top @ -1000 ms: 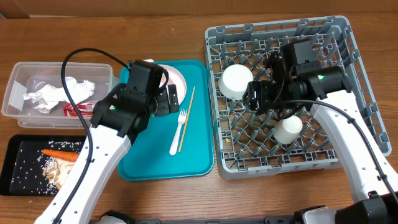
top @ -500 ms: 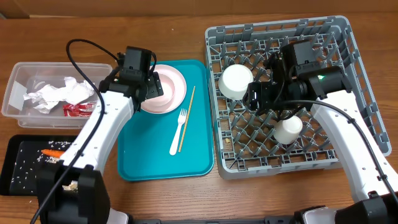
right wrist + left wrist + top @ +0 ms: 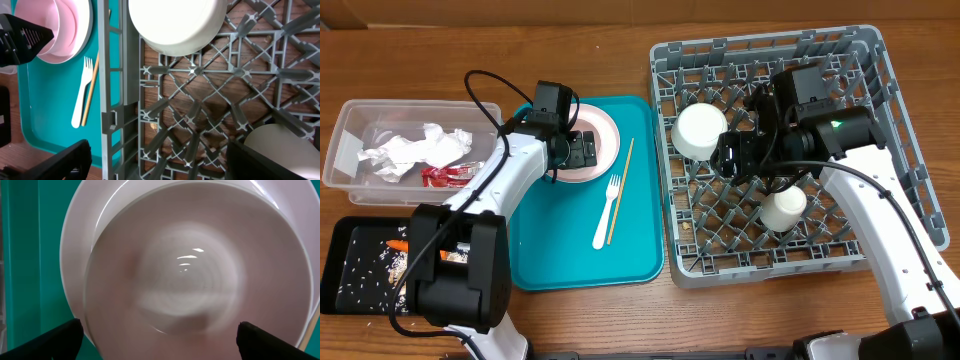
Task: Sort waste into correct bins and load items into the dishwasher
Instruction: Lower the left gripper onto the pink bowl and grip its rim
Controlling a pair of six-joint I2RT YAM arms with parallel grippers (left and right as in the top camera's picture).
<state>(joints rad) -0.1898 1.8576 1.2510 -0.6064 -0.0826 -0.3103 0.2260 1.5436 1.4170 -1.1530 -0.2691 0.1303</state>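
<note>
Hovering directly over the plate (image 3: 608, 135) is the left pincer (image 3: 582, 150), its jaws spread wide with nothing gripped. The plate lies at the far end of the teal tray (image 3: 560, 255), beneath the jaws.

In the left wrist view the hollow of a pink bowl on the plate is seen filling most of the frame, with a dark fingertip (image 3: 45, 340) at each lower corner. Whether they touch the rim cannot be told, and overhead that part is hidden by the pincer body. The fork (image 3: 608, 212) and chopstick (image 3: 620, 190), just right of the plate, are shown overhead and from the right wrist.

The left arm is stretched from the near-left of the surface (image 3: 520, 40) toward the tray, wrist turned down. The right pincer (image 3: 740, 155) is held open and empty above the rack (image 3: 880, 60), between a bowl (image 3: 698, 130) and a cup (image 3: 783, 208).
</note>
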